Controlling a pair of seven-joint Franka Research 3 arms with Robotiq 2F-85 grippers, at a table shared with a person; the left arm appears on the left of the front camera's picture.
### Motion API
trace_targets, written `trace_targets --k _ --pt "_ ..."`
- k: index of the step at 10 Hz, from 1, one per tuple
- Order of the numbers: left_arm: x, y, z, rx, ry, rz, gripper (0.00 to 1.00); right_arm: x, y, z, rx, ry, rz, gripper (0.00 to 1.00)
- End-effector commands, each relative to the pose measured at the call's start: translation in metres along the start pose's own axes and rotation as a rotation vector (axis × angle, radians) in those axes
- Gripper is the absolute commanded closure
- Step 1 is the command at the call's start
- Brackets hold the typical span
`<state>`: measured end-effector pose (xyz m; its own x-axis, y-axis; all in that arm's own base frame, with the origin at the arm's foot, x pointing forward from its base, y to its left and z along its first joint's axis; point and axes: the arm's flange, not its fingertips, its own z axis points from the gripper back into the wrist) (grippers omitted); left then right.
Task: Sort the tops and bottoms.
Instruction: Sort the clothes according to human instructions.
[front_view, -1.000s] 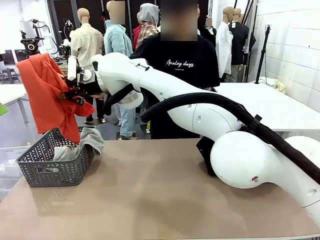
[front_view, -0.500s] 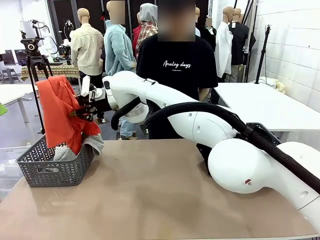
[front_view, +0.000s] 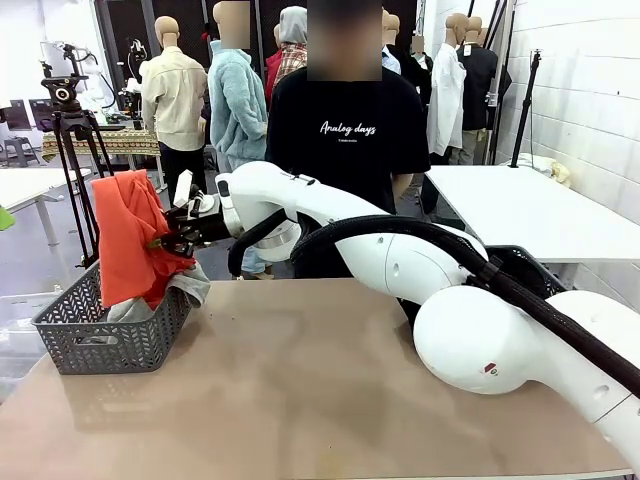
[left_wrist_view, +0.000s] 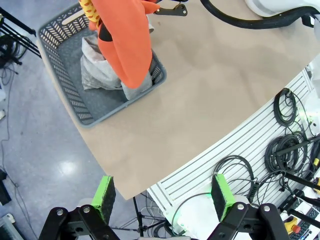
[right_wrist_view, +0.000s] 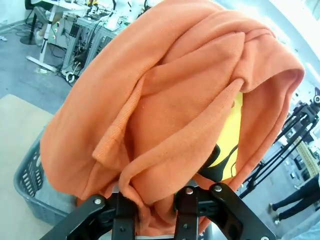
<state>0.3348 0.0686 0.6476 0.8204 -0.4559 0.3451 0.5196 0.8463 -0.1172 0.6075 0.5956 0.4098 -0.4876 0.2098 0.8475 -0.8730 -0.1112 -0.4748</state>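
Over the basket (front_view: 110, 335), orange top (front_view: 128, 240) now lower

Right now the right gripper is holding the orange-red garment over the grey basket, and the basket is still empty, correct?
Not quite. The right gripper does hold the orange-red garment over the grey basket, but the basket is not empty: a light grey garment already lies in it, as the left wrist view shows.
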Motion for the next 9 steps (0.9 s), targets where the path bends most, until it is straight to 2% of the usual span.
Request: trace_targets --k 1,6,9 --pt "-0.002 0.000 0.000 -0.004 0.002 0.001 0.00 0.006 -0.002 0.001 -0.001 0.000 0.022 1.00" --pt "-0.002 0.000 0.000 -0.004 0.002 0.001 0.00 0.003 0.000 0.000 0.000 -0.001 0.006 1.00" --pt "-0.002 0.000 0.000 -0.004 0.002 0.001 0.00 0.028 -0.044 -0.052 -0.029 -0.069 0.002 1.00"
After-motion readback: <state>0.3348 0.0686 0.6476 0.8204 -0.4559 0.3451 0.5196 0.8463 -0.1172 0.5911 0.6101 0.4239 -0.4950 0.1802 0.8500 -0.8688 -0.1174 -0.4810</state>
